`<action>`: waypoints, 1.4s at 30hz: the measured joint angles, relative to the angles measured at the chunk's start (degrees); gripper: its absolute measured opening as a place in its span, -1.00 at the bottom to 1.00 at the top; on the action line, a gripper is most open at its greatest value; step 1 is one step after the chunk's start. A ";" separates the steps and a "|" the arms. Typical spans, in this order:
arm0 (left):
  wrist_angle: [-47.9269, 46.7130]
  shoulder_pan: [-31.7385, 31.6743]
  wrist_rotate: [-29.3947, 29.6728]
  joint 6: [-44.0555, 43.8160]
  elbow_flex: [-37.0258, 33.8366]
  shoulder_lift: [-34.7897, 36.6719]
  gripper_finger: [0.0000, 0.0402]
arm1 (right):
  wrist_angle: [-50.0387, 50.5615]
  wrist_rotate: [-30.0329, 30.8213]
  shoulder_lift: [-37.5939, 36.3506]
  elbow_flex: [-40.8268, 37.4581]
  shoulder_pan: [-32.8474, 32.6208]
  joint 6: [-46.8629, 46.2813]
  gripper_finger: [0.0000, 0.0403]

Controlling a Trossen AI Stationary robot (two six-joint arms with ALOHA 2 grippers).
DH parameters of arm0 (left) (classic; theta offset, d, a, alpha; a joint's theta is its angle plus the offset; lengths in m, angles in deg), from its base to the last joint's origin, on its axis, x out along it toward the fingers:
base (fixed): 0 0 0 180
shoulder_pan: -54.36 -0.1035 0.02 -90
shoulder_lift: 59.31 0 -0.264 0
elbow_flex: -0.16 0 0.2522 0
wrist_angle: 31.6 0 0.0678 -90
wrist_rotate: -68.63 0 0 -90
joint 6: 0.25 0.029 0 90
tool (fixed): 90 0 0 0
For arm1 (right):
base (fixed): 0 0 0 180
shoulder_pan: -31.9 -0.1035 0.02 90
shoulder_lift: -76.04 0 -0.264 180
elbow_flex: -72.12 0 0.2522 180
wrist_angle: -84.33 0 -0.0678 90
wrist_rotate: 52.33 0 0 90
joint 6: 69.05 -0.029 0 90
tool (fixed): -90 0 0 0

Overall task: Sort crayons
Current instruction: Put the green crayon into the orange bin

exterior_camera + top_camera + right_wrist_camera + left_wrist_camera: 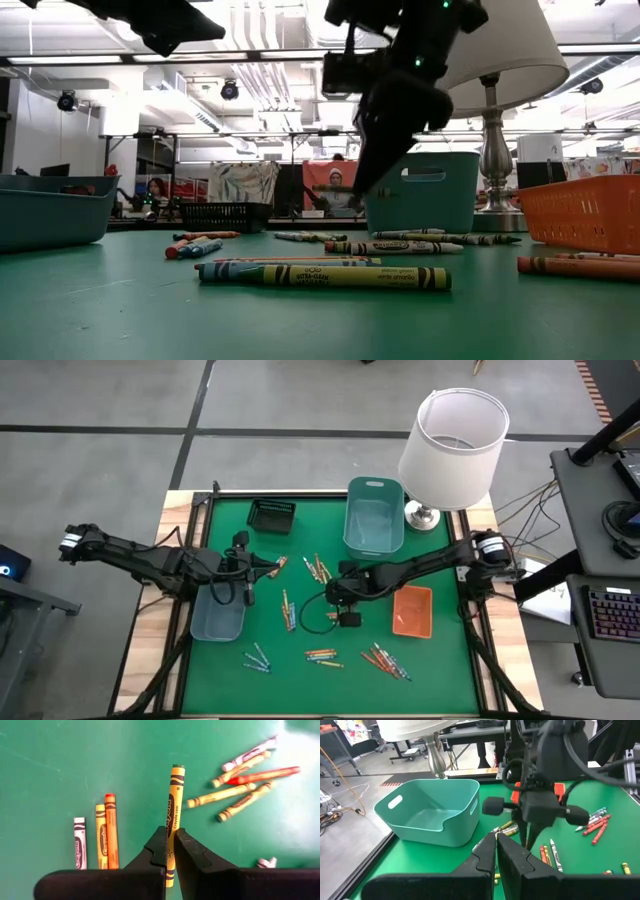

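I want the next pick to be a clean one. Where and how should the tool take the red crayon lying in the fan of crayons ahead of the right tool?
Grip the red crayon at mid-length, coming straight down, fingers across its thin shaft. It lies flat with a yellowish crayon close beside it, so a narrow opening seems wise.

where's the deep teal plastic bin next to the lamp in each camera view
High view: the deep teal plastic bin sits at top centre, just left of the white-shaded lamp.
Low view: right of centre, behind the crayons, with the lamp to its right.
Left wrist view: left of centre, with the lamp behind it.
Right wrist view: not in it.
Shared landmark: the lamp.
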 joint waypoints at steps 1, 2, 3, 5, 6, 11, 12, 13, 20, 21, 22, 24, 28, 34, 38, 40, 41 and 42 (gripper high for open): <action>0.00 0.00 0.00 0.00 0.00 0.00 -1.00 | 0.71 -0.09 -0.67 0.03 0.00 -0.33 -0.95; 0.09 0.00 0.00 0.00 0.00 0.00 -1.00 | 1.78 -0.19 -1.28 0.03 0.00 -0.76 -0.95; 0.16 0.00 0.00 0.00 0.00 0.00 -1.00 | 2.73 -0.27 -1.91 0.03 -0.08 -1.28 -0.95; 0.68 0.00 0.00 0.01 0.00 0.00 -1.00 | 4.65 -0.43 -3.47 0.03 -0.20 -2.53 -0.95; 1.04 0.00 0.00 0.02 0.00 0.00 -1.00 | 6.17 -0.58 -4.29 0.03 -0.33 -3.21 -0.95; 2.72 0.00 -0.01 0.02 0.00 0.00 -1.00 | 13.93 -2.24 -8.81 0.10 -1.04 -7.40 -0.95; 2.91 0.00 0.00 0.02 0.00 0.00 -1.00 | 15.25 -2.31 -9.63 0.10 -1.30 -8.16 -0.95; 3.20 0.00 -0.01 0.01 0.00 0.00 -1.00 | 16.84 -2.40 -10.61 0.10 -1.67 -9.02 -0.95; 4.24 0.00 -0.01 0.02 0.00 0.00 -1.00 | 23.04 -2.36 -15.52 -0.83 -5.40 -13.53 -0.95; 4.53 0.00 -0.02 0.02 0.00 0.00 -1.00 | 23.22 -2.35 -16.24 -1.26 -6.05 -14.16 -0.95; 4.65 0.00 -0.01 0.02 0.00 0.00 -1.00 | 23.31 -2.35 -16.84 -1.83 -6.66 -15.04 -0.95; 5.52 0.00 -0.02 0.02 0.00 0.00 -1.00 | 23.52 -2.35 -18.18 -3.28 -7.84 -16.95 -0.95; 6.59 0.00 -0.02 0.02 0.00 0.00 -1.00 | 24.15 -2.27 -21.05 -7.04 -9.69 -23.17 -0.95; 7.72 0.00 -0.01 0.02 -0.01 0.00 -1.00 | 26.92 -3.36 -26.52 -14.16 -10.29 -46.60 -0.95; 8.55 0.00 0.00 0.20 0.00 0.00 -1.00 | 27.56 -7.32 -30.55 -18.64 -11.64 -62.28 -0.95; 8.77 0.00 -0.01 0.46 0.00 0.00 -1.00 | 27.66 -7.76 -32.31 -20.87 -12.82 -66.89 -0.95; 8.90 0.00 0.00 0.65 -0.02 0.00 -1.00 | 27.74 -7.95 -33.05 -21.93 -13.27 -69.24 -0.95; 9.02 0.00 0.00 0.82 -0.01 0.00 -1.00 | 27.70 -7.95 -33.73 -22.99 -13.56 -71.31 -0.95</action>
